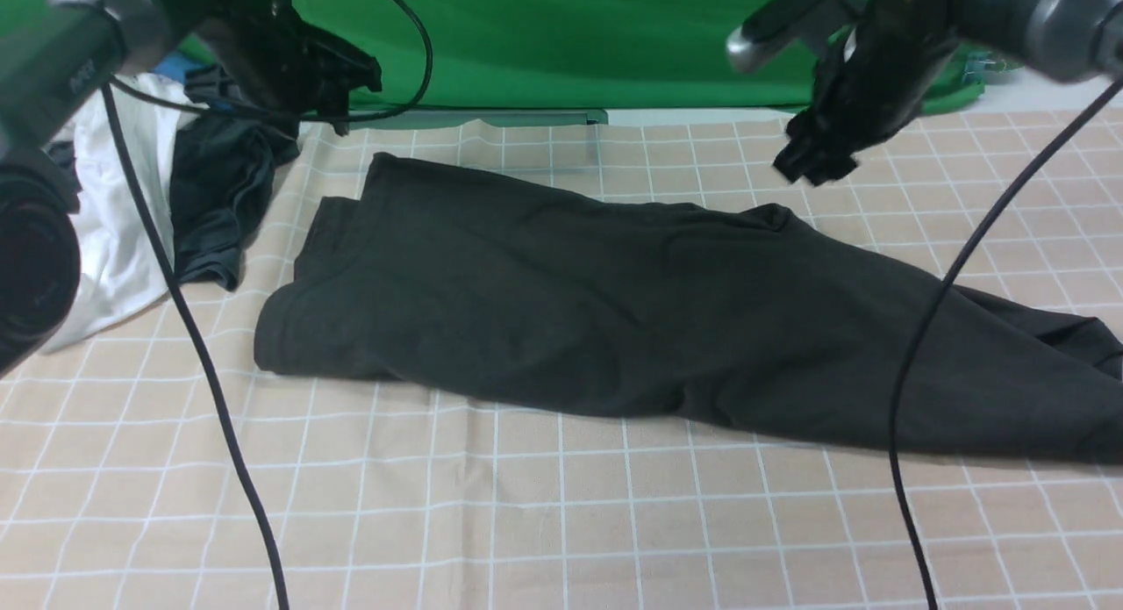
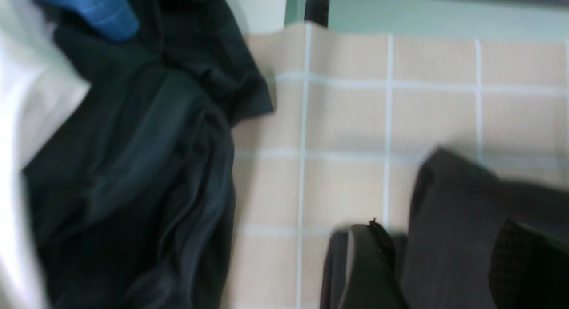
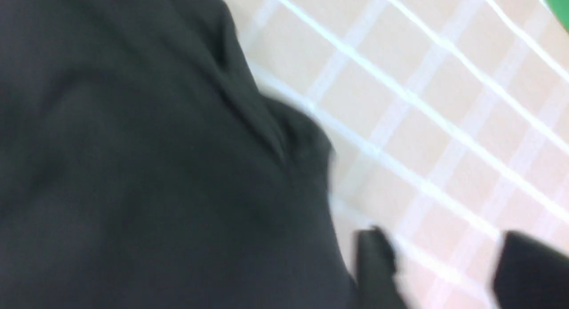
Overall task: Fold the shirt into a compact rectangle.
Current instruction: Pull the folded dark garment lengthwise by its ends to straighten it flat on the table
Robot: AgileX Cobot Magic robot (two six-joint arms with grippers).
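Note:
The black shirt [image 1: 570,312] lies folded into a long band across the checked tablecloth [image 1: 526,522], with its right end trailing toward the table's right edge. My left gripper [image 1: 351,79] hangs open in the air above the shirt's far left corner. In the left wrist view that corner [image 2: 453,189] shows below the spread fingers [image 2: 369,260] of the left gripper [image 2: 444,260]. My right gripper [image 1: 816,162] hovers open just past the shirt's far edge. In the right wrist view the shirt [image 3: 133,166] sits beside the right gripper [image 3: 451,264], with only bare cloth between the fingers [image 3: 375,260].
A pile of clothes sits at the back left: a dark grey-teal garment [image 1: 215,197], a white garment [image 1: 105,215] and something blue [image 2: 89,6]. A green backdrop [image 1: 570,39] closes the far side. Two black cables [image 1: 219,399] [image 1: 912,373] hang across the front view.

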